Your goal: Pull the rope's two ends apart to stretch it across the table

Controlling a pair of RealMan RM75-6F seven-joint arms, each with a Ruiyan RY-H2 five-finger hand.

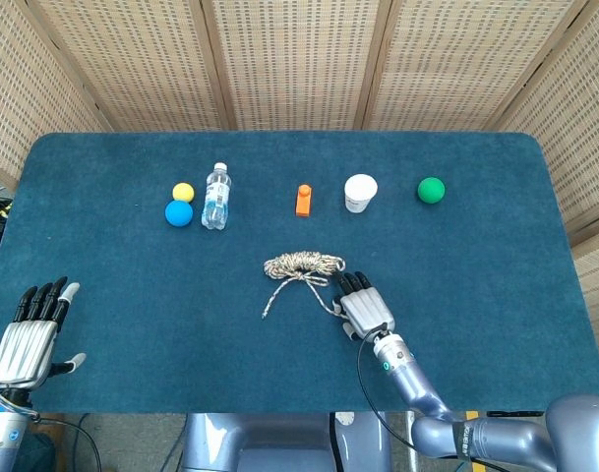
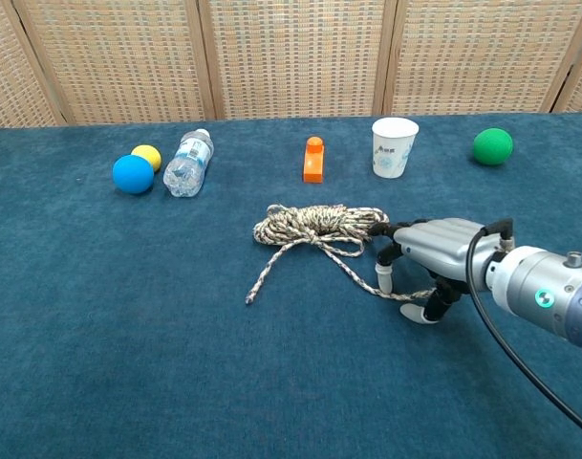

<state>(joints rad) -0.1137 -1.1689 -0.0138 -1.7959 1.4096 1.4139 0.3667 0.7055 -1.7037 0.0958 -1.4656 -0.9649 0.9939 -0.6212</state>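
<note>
The rope sits near the middle of the blue table, bundled in a coil whose long axis runs left to right. Two loose tails trail off the bundle toward the robot's side: one runs down and left to a free end, the other down and right, straight under the right hand.

That right hand is low over the cloth just right of the coil, back upward, fingers curled down with the tips pointing at the bundle. In the chest view the right-hand tail passes between the thumb and fingers, and it lies loose there.

The left hand is well apart at the near left corner, flat, fingers apart, holding nothing.

Along the far side, left to right: a yellow ball touching a blue ball, a water bottle lying down, an orange block, a white cup upright, and a green ball.
</note>
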